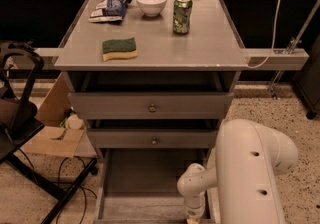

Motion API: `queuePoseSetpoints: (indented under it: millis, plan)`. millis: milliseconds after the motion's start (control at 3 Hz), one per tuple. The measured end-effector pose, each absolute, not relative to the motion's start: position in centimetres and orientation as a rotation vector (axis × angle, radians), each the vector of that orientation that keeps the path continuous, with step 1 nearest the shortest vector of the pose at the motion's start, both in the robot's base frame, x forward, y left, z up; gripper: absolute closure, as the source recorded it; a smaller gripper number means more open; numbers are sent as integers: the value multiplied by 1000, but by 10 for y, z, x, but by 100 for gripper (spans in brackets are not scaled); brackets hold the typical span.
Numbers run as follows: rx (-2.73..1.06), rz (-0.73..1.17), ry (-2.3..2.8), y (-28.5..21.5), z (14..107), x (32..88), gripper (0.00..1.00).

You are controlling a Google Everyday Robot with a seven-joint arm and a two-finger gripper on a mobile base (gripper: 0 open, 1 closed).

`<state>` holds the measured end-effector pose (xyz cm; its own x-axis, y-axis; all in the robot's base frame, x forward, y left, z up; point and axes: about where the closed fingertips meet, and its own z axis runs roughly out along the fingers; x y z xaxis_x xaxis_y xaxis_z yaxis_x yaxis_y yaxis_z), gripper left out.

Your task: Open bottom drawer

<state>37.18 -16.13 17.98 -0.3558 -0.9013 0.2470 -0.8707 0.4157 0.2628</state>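
The bottom drawer [145, 178] is pulled far out of the grey cabinet. Its shallow grey tray lies open and looks empty. Its front sits at the lower edge of the view, and its knob is out of view. Above it are the mid-sized drawer [154, 139] and the widest top drawer [151, 105], each with a small round knob; both stand slightly out. My white arm [250, 168] reaches down at the lower right. My gripper [194, 214] is at the drawer's front right corner, cut off by the frame's lower edge.
On the cabinet top [210, 48] are a green-and-yellow sponge [119, 48], a white bowl [151, 2], a green can [182, 14] and a snack bag [109, 8]. A black chair [17, 118], a cardboard box [52, 133] and cables [70, 178] lie on the floor at left.
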Motion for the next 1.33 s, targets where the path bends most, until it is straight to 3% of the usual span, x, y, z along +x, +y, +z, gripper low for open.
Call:
queuePoseSetpoints:
  millis: [333, 667, 1000, 1333]
  plan:
    - [1568, -89, -2376, -170, 209, 370, 0]
    - [1610, -48, -2443, -181, 271, 351, 0]
    - [1610, -15, -2473, -196, 354, 288, 0]
    - [1531, 34, -2570, -208, 412, 263, 0]
